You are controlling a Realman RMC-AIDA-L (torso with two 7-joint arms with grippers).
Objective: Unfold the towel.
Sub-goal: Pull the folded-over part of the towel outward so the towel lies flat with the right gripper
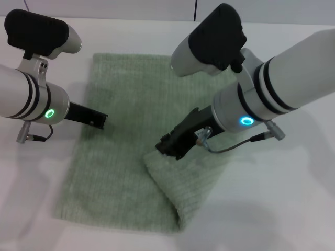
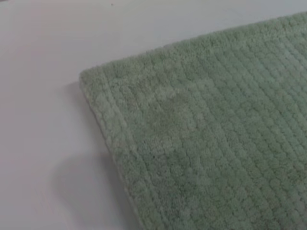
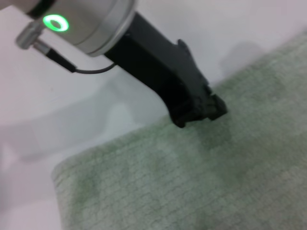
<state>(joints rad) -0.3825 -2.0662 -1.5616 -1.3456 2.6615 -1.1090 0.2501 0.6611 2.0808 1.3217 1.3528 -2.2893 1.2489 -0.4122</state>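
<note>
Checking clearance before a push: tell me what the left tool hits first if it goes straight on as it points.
The left tool points across the towel, low over its left edge. It would likely meet the towel's surface first; its height above the cloth is unclear.

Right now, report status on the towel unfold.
Left end effector at towel's left edge. Right end effector on folded flap. Towel mostly flat, near-right corner still doubled. Nothing in the way.

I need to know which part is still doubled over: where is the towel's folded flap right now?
In the head view the flap lies on the towel's near right part, right beneath the right gripper; the left gripper sits at its left edge.
</note>
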